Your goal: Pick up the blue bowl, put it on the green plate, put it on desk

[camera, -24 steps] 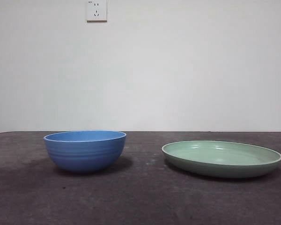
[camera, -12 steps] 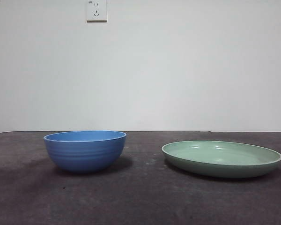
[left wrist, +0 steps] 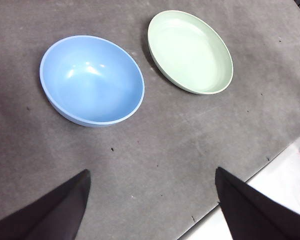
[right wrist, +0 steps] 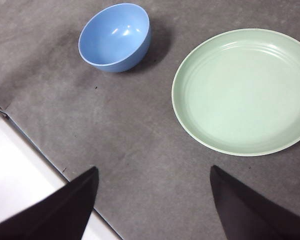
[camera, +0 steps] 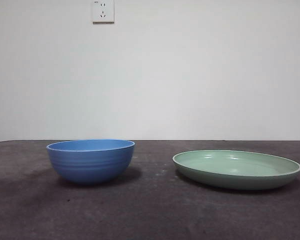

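Nothing moved; blue bowl [camera: 90,161] empty.

1. Open desk [camera: 155,210] separates the blue bowl [camera: 91,161] and the green plate [camera: 236,169], which stand well apart.
2. Bare tabletop lies in front of both dishes.
3. Both dishes stand uncovered from above, their rims exposed all round.

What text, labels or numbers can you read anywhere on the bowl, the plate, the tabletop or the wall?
None readable.
Round ridged blue bowl: no markings.
Wide shallow pale green plate: no markings.
Dark grey matte desk: only scuffs and specks.
White wall socket: slots and a small mark, too small to read.
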